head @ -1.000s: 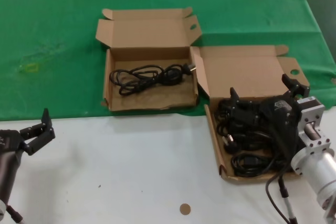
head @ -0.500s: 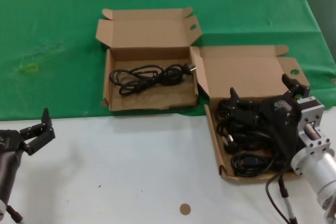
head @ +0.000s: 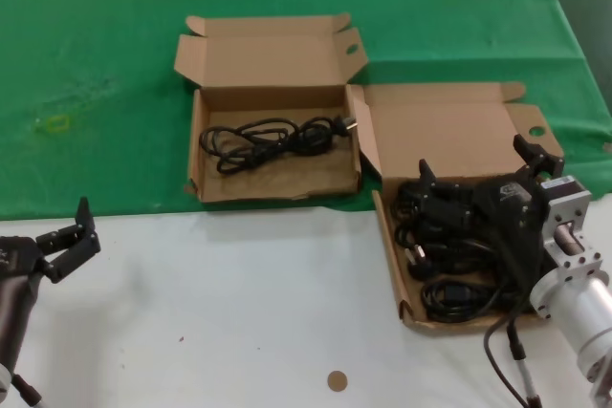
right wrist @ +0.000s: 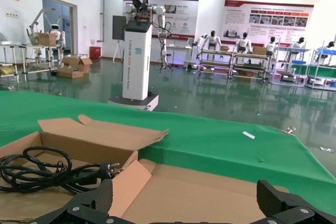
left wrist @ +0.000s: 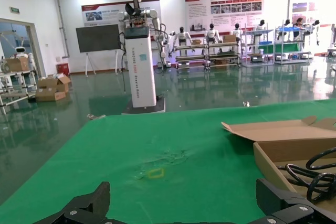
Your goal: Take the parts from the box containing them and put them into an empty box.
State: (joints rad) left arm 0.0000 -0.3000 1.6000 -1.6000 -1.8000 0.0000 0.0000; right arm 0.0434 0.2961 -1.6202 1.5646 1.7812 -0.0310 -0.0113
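The box containing the parts [head: 389, 236] lies at the right, lid open, with several black coiled cables [head: 449, 265] piled inside. My right gripper [head: 476, 163] hovers over that pile, jaws wide open and empty; in the right wrist view [right wrist: 185, 195] it faces the box's lid [right wrist: 210, 190]. The other box [head: 196, 140] lies on the green cloth at centre-left and holds one cable [head: 273, 139], which also shows in the right wrist view [right wrist: 37, 171]. My left gripper [head: 75, 241] is open and empty at the near left, apart from both boxes.
A green cloth [head: 96, 74] covers the far half of the table; the near half is white [head: 239, 312]. A small brown disc [head: 337, 380] lies near the front edge. The right arm's own black cable [head: 507, 351] hangs beside the right box.
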